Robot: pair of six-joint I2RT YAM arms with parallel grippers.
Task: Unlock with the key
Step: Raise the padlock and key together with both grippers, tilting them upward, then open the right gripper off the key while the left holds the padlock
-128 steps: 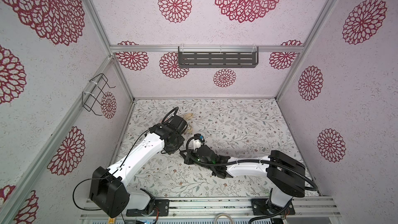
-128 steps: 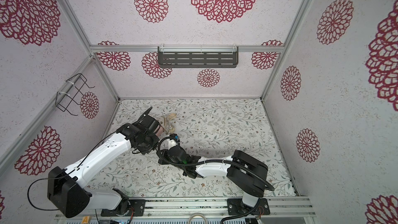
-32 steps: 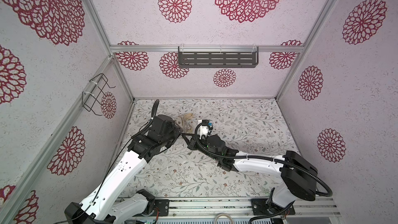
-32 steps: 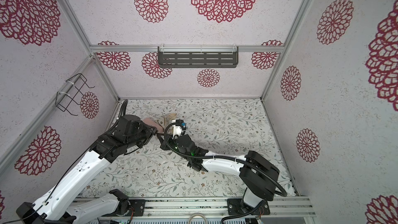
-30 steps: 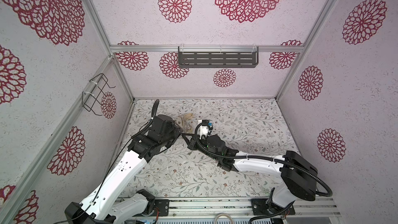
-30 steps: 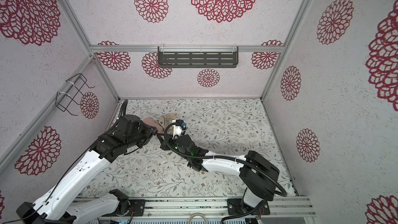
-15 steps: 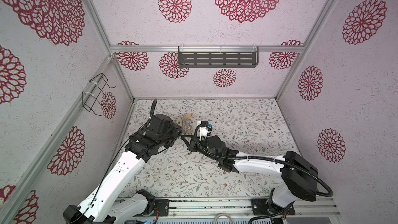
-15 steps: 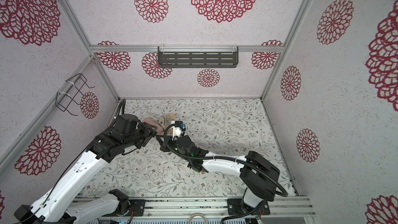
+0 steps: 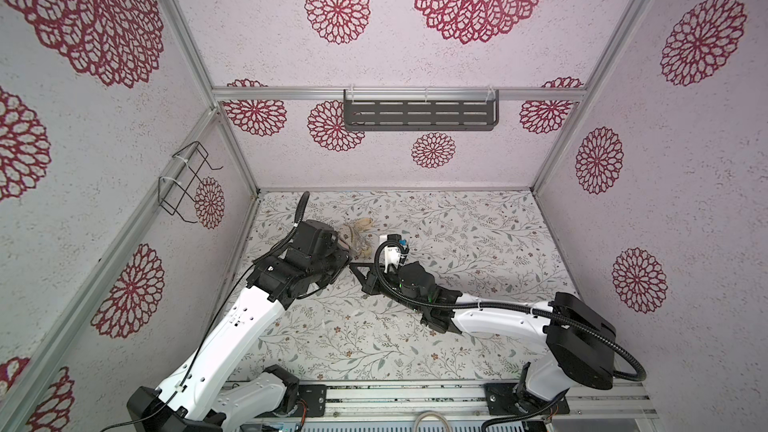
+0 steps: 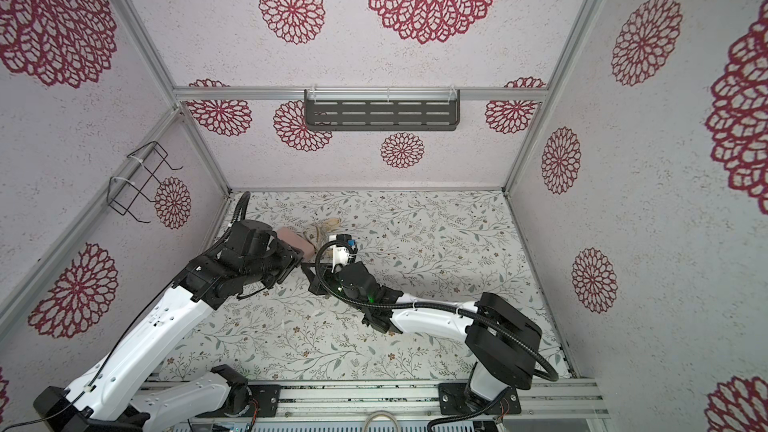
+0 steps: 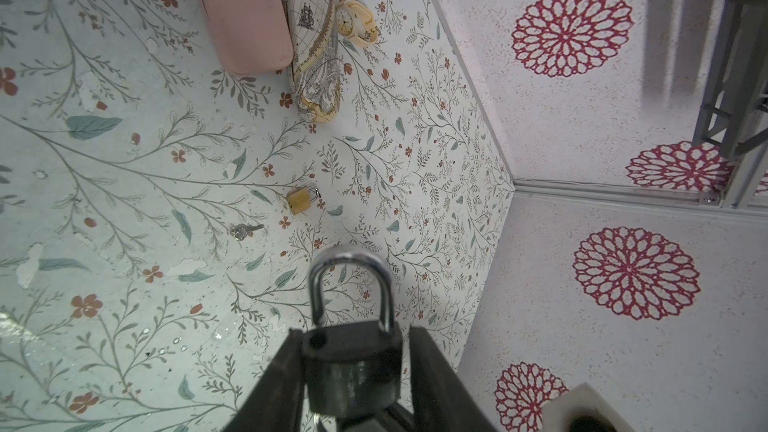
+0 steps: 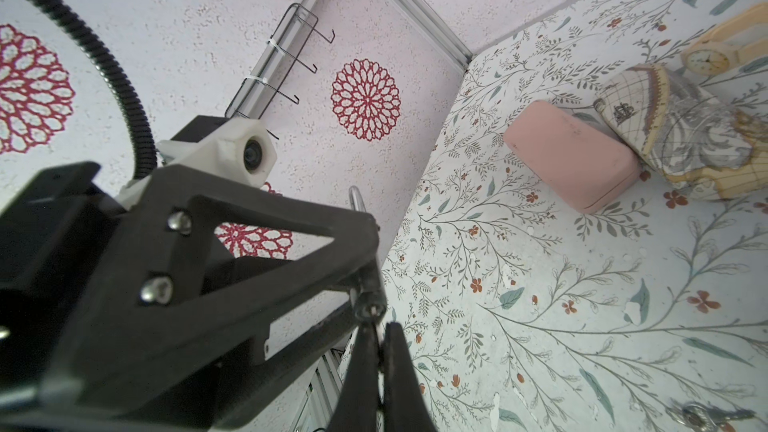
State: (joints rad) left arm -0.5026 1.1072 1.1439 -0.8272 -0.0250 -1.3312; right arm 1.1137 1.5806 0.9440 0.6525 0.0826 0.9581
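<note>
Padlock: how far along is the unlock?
Done: padlock sits in the left gripper, and one leg of its shackle looks lifted out of its hole. In hand: right gripper is shut right beside the lock; any key in it is hidden. Left: confirm release, withdraw.

Floral tabletop (image 11: 124, 305) — pink case (image 11: 245, 10), map-print pouch (image 11: 313, 47), watch (image 11: 353, 22), sm. brass padlock (image 11: 300, 200), loose key (image 11: 245, 230)
</note>
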